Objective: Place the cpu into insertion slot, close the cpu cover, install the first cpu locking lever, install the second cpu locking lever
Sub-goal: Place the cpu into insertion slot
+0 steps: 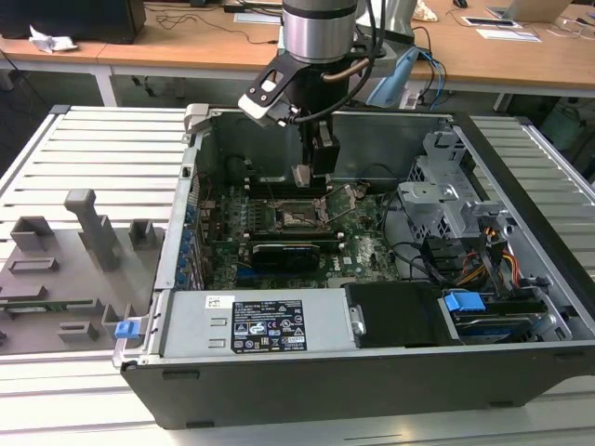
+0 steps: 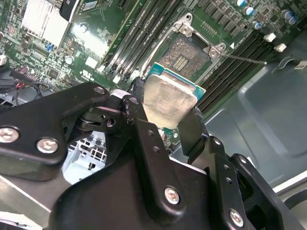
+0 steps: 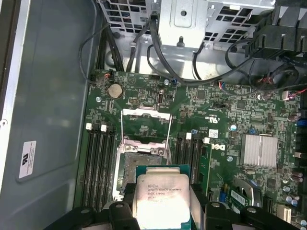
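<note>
Tool (image 2: 165, 112) clamps the cpu (image 3: 160, 201) by opposite edges, above the insertion slot (image 3: 139, 165); the cpu cover (image 3: 146, 112) stands flipped back, likely to admit it.

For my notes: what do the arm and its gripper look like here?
The arm ends in a silver-grey cylindrical segment with black cables looping beside it and a white-and-black module at its side. The gripper is matte black, with jointed link fingers pinned by silver screws.

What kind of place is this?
Probably a robotics lab or workshop: an open computer case sits on a slatted metal table, wooden desks stand behind, and the gripper holds a chip.
</note>
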### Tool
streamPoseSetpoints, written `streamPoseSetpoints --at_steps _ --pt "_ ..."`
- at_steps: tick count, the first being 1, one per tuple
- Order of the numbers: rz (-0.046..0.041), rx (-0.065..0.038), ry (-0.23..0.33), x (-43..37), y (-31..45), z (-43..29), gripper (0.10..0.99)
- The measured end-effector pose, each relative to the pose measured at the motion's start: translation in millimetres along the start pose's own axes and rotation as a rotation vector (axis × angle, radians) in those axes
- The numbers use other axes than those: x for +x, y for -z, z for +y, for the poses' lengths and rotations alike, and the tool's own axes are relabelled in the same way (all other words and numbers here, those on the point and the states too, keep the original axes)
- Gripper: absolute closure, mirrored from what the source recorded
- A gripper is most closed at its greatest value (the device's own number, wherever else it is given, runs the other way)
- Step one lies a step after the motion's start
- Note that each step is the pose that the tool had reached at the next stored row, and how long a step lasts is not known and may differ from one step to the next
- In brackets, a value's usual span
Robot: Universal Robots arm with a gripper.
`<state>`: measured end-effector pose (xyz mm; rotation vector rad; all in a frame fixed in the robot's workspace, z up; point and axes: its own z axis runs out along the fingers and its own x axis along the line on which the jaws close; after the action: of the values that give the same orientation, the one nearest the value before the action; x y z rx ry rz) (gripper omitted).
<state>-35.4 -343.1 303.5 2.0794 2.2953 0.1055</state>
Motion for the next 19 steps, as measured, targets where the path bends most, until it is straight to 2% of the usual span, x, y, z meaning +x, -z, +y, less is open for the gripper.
streamPoseSetpoints --at_steps 4,8,12,19 --pt "-0.0019 -0.001 -0.022 0.0 -7.4 -0.9 0.557" --pt "-0.0076 -0.003 -0.092 0.7 -14.1 -1.4 0.557" --pt "-0.0077 -0.007 -0.092 0.9 -21.0 -2.3 0.557" --pt "-0.0075 -0.01 -0.088 2.5 -34.4 -4.4 0.557"
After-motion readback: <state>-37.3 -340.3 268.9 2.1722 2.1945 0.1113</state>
